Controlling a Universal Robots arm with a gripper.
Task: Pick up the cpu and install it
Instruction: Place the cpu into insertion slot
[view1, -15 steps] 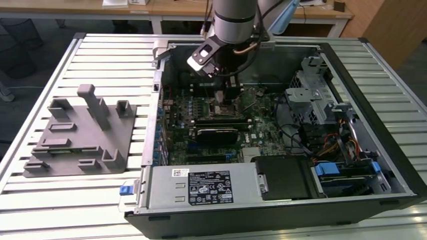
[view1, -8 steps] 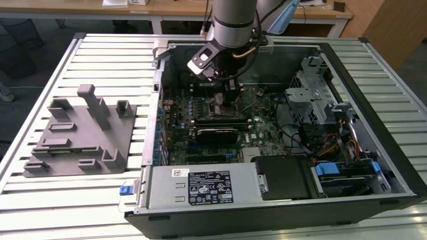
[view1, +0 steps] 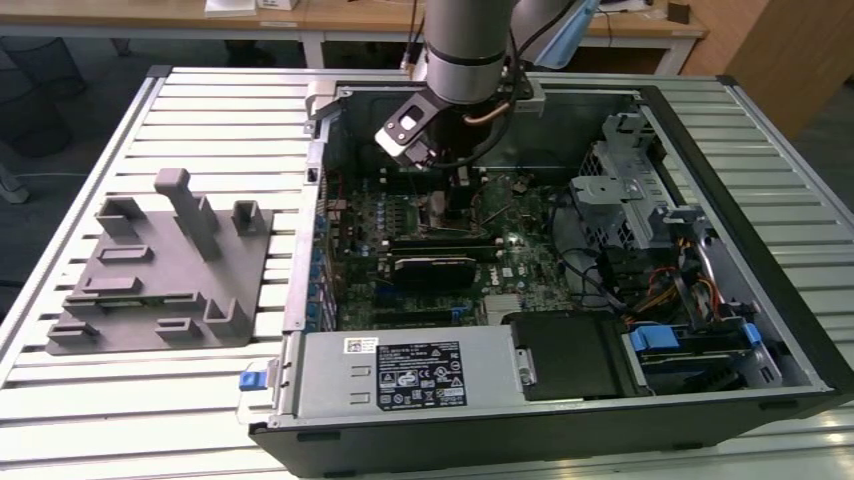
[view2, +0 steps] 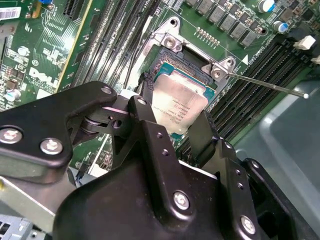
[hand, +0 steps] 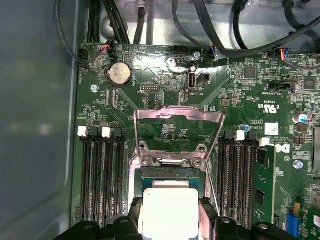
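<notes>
Gripper (view2: 170, 114) jaws pinched the cpu (view2: 181, 102) by opposite edges; cpu was over the open socket (view2: 182, 67), seated or just above, couldn't tell; load plate (hand: 177, 125) raised; motherboard (hand: 250, 85) inside open computer case (view1: 747, 110) on slatted surface (view1: 134, 400); grey fixture plate (view1: 160, 270) beside case.

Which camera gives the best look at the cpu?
The second wrist view: the cpu sits close up at the socket, silver top and rim plain, the gripper covering one part. The first wrist view shows its top as a pale square. In the exterior view the arm stands over that spot.
</notes>
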